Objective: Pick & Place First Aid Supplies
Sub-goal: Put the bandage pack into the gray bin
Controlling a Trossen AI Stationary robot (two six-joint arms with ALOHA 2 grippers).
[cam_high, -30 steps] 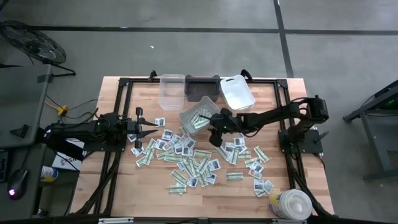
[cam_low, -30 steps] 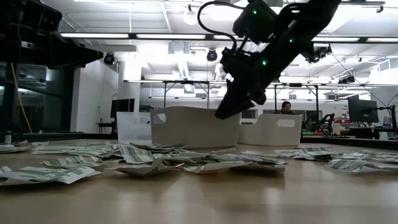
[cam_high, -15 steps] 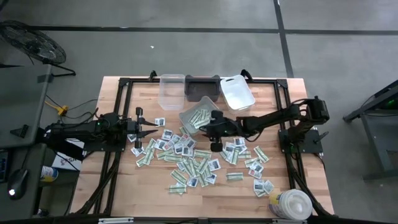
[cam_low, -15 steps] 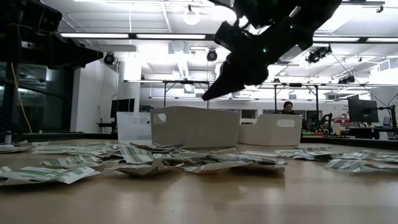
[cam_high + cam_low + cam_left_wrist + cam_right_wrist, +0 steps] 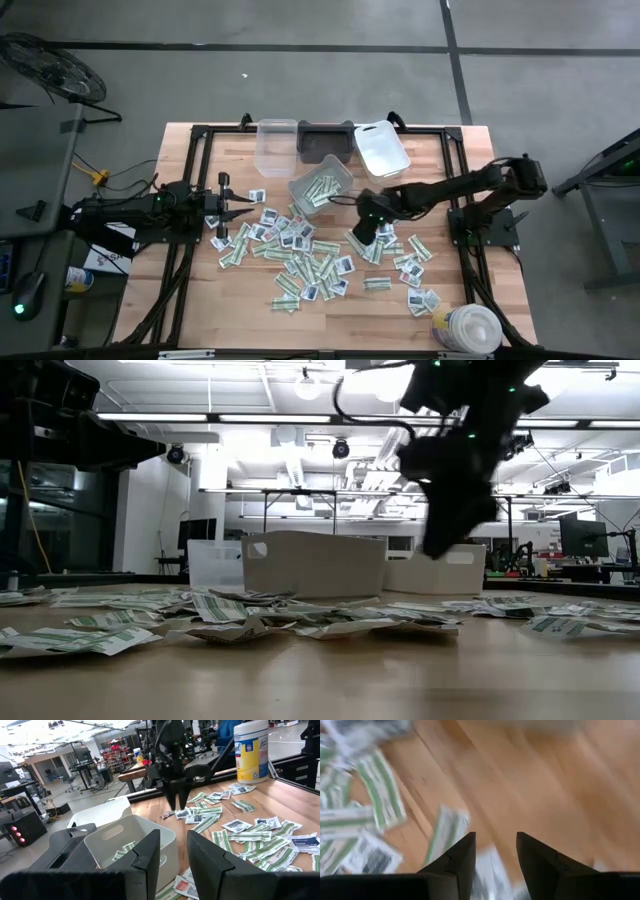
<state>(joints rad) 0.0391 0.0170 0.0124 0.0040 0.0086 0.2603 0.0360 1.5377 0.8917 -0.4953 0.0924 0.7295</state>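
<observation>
The right gripper (image 5: pixel 362 232) has swung away from the grey bin (image 5: pixel 320 187) to above the scattered packets (image 5: pixel 300 262).

A grey concrete floor (image 5: pixel 300 70) crossed by dark seam lines surrounds the wooden table (image 5: pixel 180 300). Beyond it, long ceiling lights (image 5: pixel 200 417) glow over workbenches (image 5: pixel 300 495), monitors (image 5: pixel 580 537) and white walls (image 5: pixel 150 510).

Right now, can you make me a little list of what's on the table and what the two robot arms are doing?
Table: wooden top
Packets: many packets scattered over the middle
Grey bin: grey bin holds a few green-and-white packets
Other bins: clear bin, dark bin, white bin at the far edge
Right gripper: over the packets beside the grey bin, fingers open, empty
Left gripper: at the pile's left edge, fingers open, empty
</observation>
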